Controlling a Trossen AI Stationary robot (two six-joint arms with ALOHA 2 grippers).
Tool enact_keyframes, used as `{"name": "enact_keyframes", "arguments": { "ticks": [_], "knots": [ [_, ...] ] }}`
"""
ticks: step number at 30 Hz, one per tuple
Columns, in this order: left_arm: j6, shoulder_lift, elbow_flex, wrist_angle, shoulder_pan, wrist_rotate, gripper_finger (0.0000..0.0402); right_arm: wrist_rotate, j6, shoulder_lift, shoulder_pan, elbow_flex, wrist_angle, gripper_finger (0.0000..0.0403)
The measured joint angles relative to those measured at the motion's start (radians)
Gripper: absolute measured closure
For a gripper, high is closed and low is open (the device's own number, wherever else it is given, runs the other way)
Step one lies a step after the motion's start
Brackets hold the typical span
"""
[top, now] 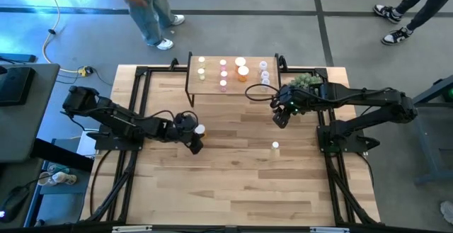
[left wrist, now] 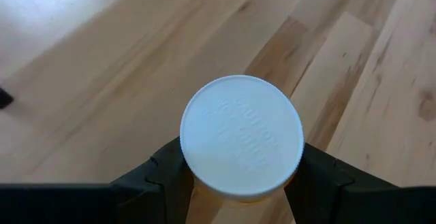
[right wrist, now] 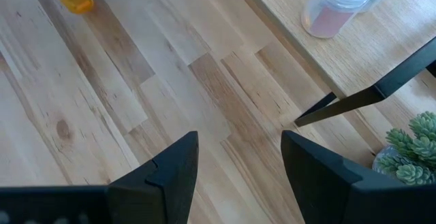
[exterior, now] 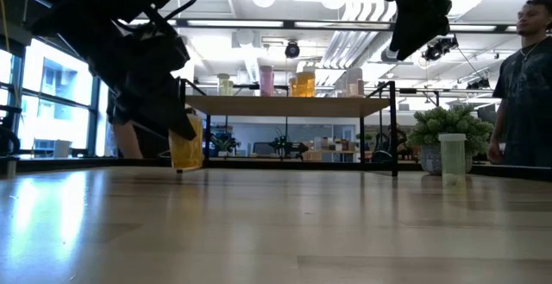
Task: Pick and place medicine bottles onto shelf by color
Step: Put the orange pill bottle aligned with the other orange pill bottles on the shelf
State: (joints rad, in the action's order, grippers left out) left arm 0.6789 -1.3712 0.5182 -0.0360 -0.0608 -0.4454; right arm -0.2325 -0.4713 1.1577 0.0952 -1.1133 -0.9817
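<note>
My left gripper (top: 196,139) is over the table's middle left, shut on a yellow medicine bottle (exterior: 185,146) with a white cap (left wrist: 242,137). My right gripper (top: 281,118) hangs open and holds nothing, above the table near the shelf's right front leg (right wrist: 354,98). The shelf (top: 205,88) stands at the far middle on black legs. On it are yellowish (top: 202,66), pink (top: 223,74), orange (top: 242,68) and clear (top: 264,74) bottles, all upright. One pale bottle (top: 275,146) stands upright on the table, right of centre. My left gripper pinches the yellow bottle between its two fingers (left wrist: 163,176), on opposite sides of the body just under the cap (left wrist: 238,195). The fingers slant down from the table's left. The bottle sits tilted with its bottom (exterior: 179,168) close to the tabletop; I cannot tell whether it touches.
A small green plant (top: 304,82) stands beside the shelf's right end. Black frame rails (top: 141,105) run along the table's left and right sides. People stand beyond the far edge (top: 152,13). Bare wood lies between the two grippers and toward the near edge.
</note>
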Motion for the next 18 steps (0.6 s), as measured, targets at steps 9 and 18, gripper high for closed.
{"name": "enact_keyframes", "arguments": {
  "ticks": [9, 18],
  "knots": [
    [-0.133, 0.000, 0.000, -0.003, 0.000, 0.000, 0.0222, 0.000, 0.000, 0.000, 0.000, 0.000, 0.000, 0.0202],
    [-0.187, 0.000, 0.000, -0.049, 0.001, 0.027, 0.0222, 0.000, 0.000, 0.000, 0.000, 0.000, 0.000, 0.0202]
  ]
}}
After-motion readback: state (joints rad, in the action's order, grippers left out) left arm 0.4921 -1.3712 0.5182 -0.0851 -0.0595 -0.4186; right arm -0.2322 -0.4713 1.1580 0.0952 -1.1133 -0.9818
